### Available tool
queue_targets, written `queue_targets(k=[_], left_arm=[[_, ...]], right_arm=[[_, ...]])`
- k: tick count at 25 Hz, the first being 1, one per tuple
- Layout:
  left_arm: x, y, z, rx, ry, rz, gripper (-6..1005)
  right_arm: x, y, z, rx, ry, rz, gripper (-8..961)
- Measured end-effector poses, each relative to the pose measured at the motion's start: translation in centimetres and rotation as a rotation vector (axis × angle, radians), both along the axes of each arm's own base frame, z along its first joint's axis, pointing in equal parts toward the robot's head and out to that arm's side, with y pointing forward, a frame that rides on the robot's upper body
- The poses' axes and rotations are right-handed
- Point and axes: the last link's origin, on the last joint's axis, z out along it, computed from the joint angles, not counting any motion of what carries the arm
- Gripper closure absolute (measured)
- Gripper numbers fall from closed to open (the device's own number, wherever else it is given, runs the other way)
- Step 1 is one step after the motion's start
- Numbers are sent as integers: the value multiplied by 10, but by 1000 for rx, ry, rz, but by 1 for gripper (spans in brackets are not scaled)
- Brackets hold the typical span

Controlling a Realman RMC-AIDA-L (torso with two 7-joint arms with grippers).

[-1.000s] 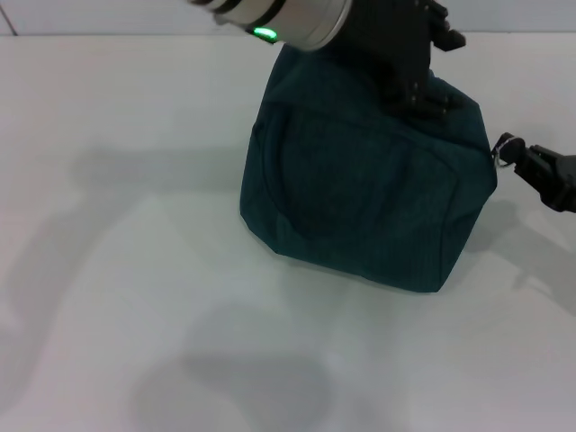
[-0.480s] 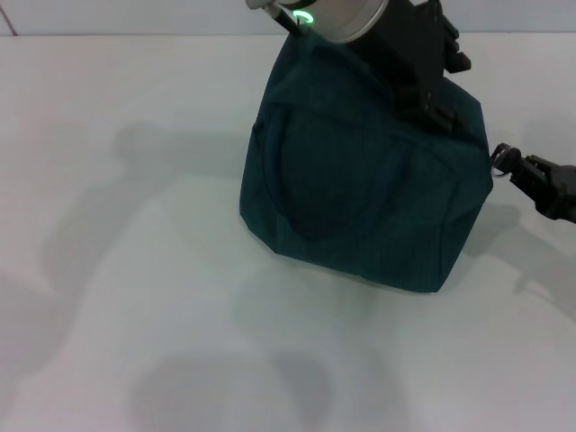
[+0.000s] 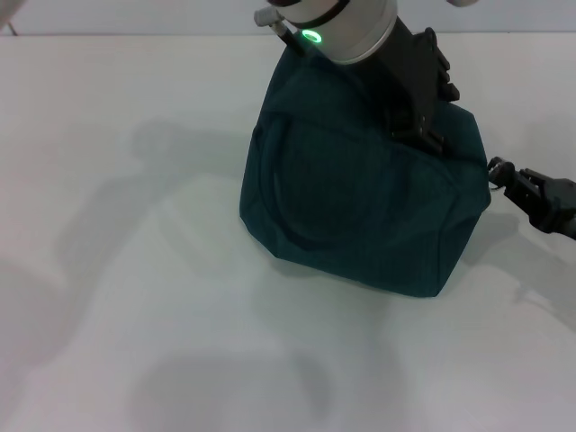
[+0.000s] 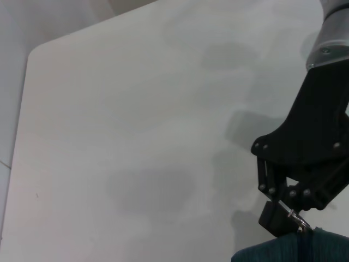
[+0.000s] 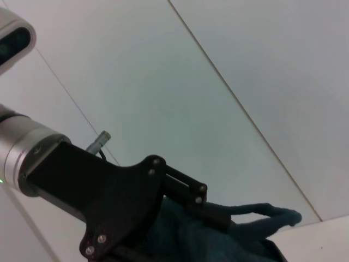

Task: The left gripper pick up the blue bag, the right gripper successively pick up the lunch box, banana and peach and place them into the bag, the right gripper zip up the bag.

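Note:
The blue bag (image 3: 360,198) stands on the white table, bulging and closed along its top. My left gripper (image 3: 423,117) reaches in from above and is open at the fabric at the bag's top right; it also shows in the right wrist view (image 5: 212,215) beside the bag's handle (image 5: 267,210). My right gripper (image 3: 504,173) is at the bag's upper right corner, shut on the metal zipper pull (image 3: 494,166). The left wrist view shows that gripper (image 4: 281,218) pinching the pull's ring (image 4: 297,221) just above the bag (image 4: 294,251). Lunch box, banana and peach are out of view.
The white table (image 3: 135,270) spreads to the left and in front of the bag, with only shadows on it. Its far edge runs along the top of the head view. The left arm's silver wrist (image 3: 346,22) with a green light hangs over the bag.
The left arm has come down a little over the bag's top. The right gripper with the zipper pull has moved slightly down and closer to the bag's corner. The bag has stayed in place.

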Motion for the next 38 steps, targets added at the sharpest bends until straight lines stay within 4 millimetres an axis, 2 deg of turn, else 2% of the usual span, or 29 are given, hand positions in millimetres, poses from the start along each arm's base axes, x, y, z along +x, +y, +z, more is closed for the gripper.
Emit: queue_targets(k=[5,19,30,38], left_arm=[[1,2,-1,19,1,-10,497],[2,2,-1,36,-4,-22,814],[4,2,2,44,0,-26,902],[5,3,4,48,-1,-26,921]], right_arm=[[5,-4,0,0,-2,-14,940],[13,-4,1,5,-29,-55,941],[17,2,-2,14,-62,-92,940],[21,7,-3,21,-93,-119,940]])
